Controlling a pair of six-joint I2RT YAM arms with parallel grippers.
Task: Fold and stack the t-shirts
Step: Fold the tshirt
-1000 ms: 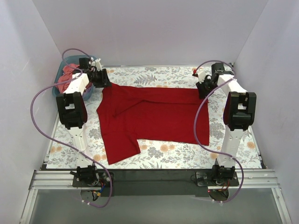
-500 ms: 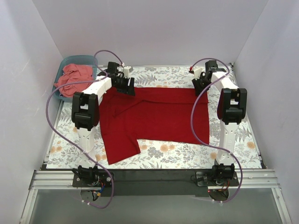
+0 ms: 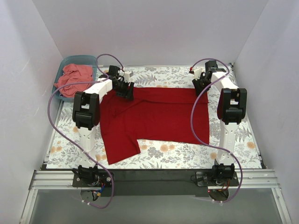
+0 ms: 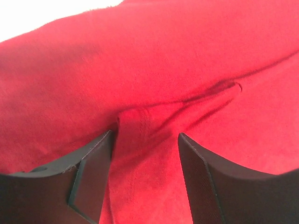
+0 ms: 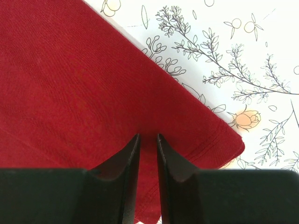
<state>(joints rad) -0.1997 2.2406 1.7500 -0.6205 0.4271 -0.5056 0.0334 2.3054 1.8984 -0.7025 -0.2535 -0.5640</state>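
T-shirt (image 3: 159,114) on table (image 3: 177,154); tub (image 3: 79,58) far left

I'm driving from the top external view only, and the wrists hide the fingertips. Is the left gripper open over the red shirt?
Observer: Yes. The left gripper is open, its jaws straddling a stitched ridge of the crimson t-shirt.
Operator: And the right gripper?
Observer: The right gripper has its jaws nearly together on the cloth, just inside the shirt's hemmed corner; whether they pinch it I cannot tell.

The crimson t-shirt (image 3: 154,116) lay spread on the counter (image 3: 163,156), left claw (image 3: 125,91) and right claw (image 3: 200,86) at its far edge; the salmon-pink t-shirt (image 3: 72,77) sat in the tub (image 3: 86,59).
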